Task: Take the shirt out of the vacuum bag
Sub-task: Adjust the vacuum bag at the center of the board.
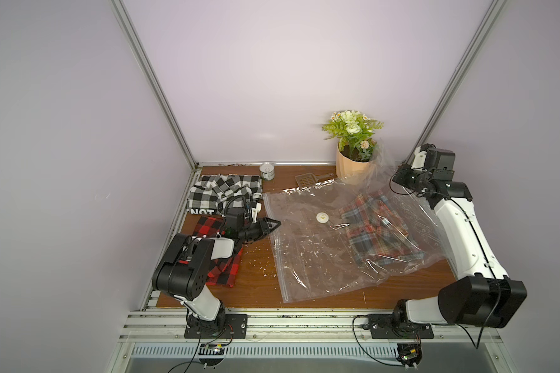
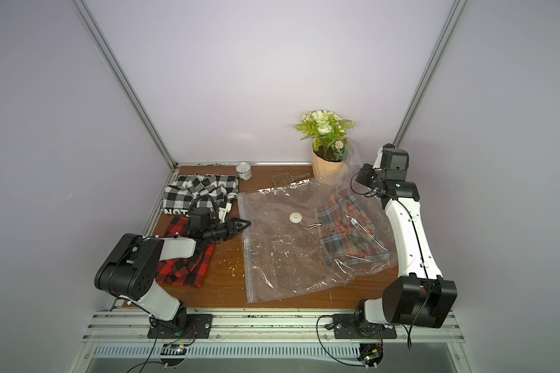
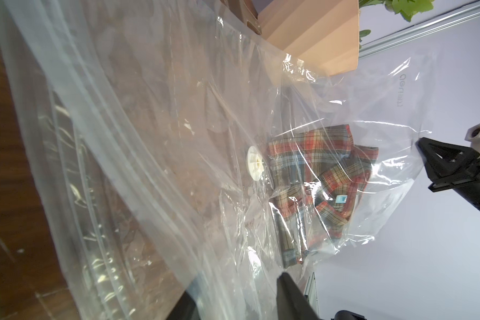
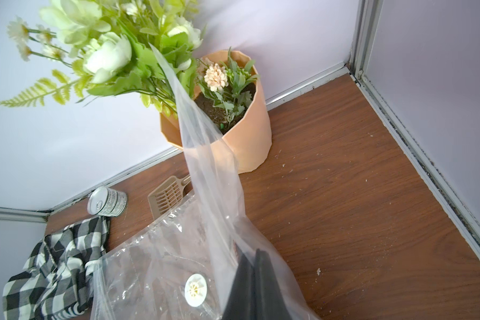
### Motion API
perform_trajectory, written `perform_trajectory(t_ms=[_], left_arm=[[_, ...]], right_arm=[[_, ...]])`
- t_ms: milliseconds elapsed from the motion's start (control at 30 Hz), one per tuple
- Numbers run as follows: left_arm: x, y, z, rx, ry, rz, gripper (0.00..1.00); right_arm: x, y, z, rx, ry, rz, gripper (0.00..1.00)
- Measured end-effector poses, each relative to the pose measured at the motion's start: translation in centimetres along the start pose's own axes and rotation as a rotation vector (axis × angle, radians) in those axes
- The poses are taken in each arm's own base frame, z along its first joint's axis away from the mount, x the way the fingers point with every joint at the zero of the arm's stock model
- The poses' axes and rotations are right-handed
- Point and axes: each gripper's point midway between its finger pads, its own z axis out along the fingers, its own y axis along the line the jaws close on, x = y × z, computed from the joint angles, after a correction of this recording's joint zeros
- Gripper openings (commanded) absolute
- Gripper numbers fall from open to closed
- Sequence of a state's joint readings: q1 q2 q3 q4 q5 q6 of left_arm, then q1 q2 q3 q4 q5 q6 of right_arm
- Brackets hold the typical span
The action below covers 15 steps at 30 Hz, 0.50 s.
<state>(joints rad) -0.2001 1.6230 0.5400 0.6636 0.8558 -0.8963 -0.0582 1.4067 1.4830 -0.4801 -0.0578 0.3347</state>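
The right gripper [image 4: 251, 266] is clamped shut on a fold of the vacuum bag [image 1: 307, 258] at its far-right corner. It holds that clear film up off the table [image 1: 256, 284], just beside the flower pot [image 1: 353, 171]. The left gripper [image 1: 274, 224] hovers low at the bag's left edge with its jaws apart and the bag's clear film between them. Its tips point right, along the bag. From there the bag spreads flat over the middle of the table, with its long axis running left to right. The zip-seal edge [image 1: 274, 245] forms the left end and the round white valve [image 1: 322, 217] sits near the middle. I cannot tell whether the seal is parted. The plaid shirt [image 1: 379, 226] lies inside at the right end, well apart from the left gripper and close under the right arm. It is crumpled, so it has no clear long axis of its own. The mouth faces left, so the shirt probably has to travel leftward down the bag's length. The left arm is nearer the opening and the right arm is nearer the cloth.
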Motion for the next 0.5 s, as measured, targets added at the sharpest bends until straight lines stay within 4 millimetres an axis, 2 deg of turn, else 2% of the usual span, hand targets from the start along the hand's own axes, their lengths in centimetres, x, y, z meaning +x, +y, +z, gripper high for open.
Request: perform_trajectory(t_ms=[500], left_arm=[[1.0,-0.6,0.3,0.031,0.003,-0.003,0.47]], right_arm=[[-1.8,4.4,-3.1,-0.07,-0.004,-0.002,0.0]])
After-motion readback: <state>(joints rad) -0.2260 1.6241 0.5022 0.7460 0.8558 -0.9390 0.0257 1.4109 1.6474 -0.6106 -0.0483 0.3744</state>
